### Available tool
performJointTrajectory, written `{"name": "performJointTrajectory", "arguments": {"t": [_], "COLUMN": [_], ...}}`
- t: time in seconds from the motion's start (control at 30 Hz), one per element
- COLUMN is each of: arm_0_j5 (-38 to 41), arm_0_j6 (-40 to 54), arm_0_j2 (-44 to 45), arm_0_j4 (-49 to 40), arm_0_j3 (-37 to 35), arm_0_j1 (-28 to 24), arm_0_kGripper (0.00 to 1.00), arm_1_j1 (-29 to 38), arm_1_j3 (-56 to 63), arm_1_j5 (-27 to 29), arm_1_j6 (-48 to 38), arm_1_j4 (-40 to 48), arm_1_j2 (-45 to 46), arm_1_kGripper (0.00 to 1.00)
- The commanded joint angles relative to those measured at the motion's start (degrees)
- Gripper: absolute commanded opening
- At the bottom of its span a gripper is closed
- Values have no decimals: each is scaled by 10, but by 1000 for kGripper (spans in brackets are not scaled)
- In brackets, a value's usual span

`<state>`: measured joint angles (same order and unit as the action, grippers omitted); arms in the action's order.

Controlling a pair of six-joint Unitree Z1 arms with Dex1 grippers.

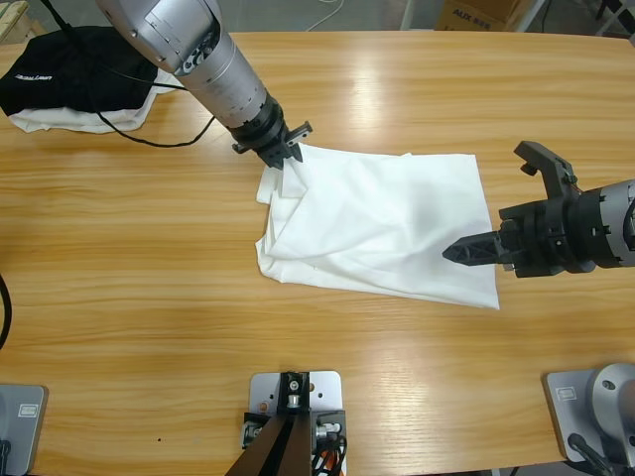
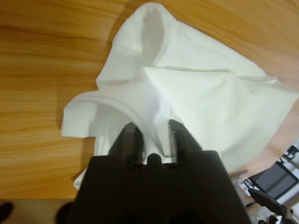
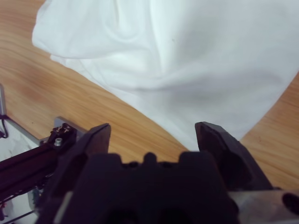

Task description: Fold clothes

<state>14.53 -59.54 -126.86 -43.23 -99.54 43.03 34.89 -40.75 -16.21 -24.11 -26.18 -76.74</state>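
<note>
T-shirt (image 1: 387, 228) lies lengthwise between both grippers.

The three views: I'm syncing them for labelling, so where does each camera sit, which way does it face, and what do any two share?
High view: fixed above the wooden table, looking down on the white T-shirt, both arms, and a black garment at the far corner.
Left wrist view: on the left arm, looking along the left gripper, its jaws pinching a T-shirt fold.
Right wrist view: on the right arm, looking along the open right gripper at the shirt's edge.
Shared: all three show the T-shirt and table.
</note>
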Motion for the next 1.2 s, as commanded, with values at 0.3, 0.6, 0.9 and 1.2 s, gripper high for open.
{"name": "performJointTrajectory", "arguments": {"t": [0.3, 0.6, 0.9, 1.2], "arm_0_j5": [-51, -5, -121, -203], "arm_0_j6": [2, -8, 75, 262], "arm_0_j2": [-49, -97, -54, 141], "arm_0_j4": [14, -9, -16, -15], "arm_0_j3": [-97, -78, -65, 67], "arm_0_j1": [-6, -6, -26, 15], "arm_0_kGripper": [0, 0, 995, 998], "arm_1_j1": [-7, -7, -7, -7], "arm_1_j3": [20, 21, 24, 30], "arm_1_j5": [-1, -3, -12, -10], "arm_1_j6": [-9, -9, -9, -9], "arm_1_j4": [9, 10, 11, 20], "arm_1_j2": [-19, -21, -11, -12], "arm_1_kGripper": [738, 738, 738, 738]}}
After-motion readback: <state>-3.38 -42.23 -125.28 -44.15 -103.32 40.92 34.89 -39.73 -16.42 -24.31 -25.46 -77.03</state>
